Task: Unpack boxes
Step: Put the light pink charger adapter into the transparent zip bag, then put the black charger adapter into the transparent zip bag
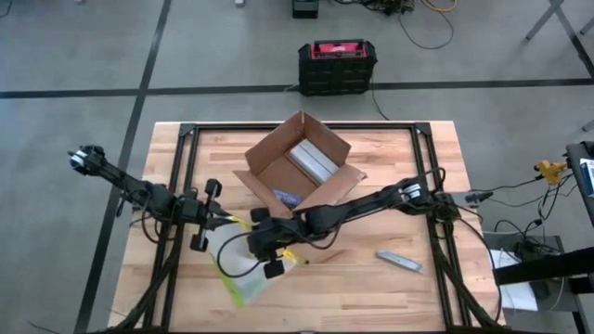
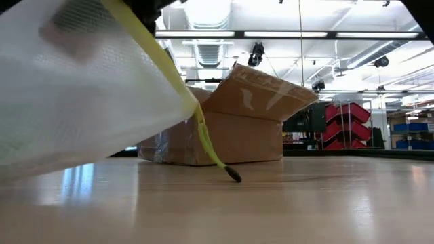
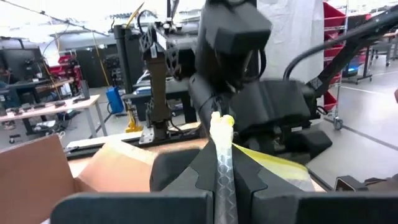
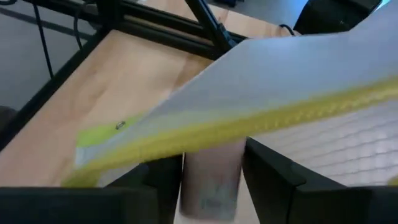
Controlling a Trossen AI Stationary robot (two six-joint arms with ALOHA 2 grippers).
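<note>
While L claw (image 3: 225,186) pinches crinkly pouch (image 1: 243,269), carton (image 1: 302,167) open

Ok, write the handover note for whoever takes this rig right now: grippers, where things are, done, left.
Left gripper: shut on the clear pouch, pinching its yellow-green edge.
Right gripper: at the pouch's edge, fingers apart either side of a pinkish block behind it.
Cardboard box: mid-table, behind the grippers, flaps open, a pale packet and a small dark item inside.
Utility knife: on the table, right of the pouch.
Done: box opened, pouch is out.
Left: probably set the pouch down and empty the box.
</note>
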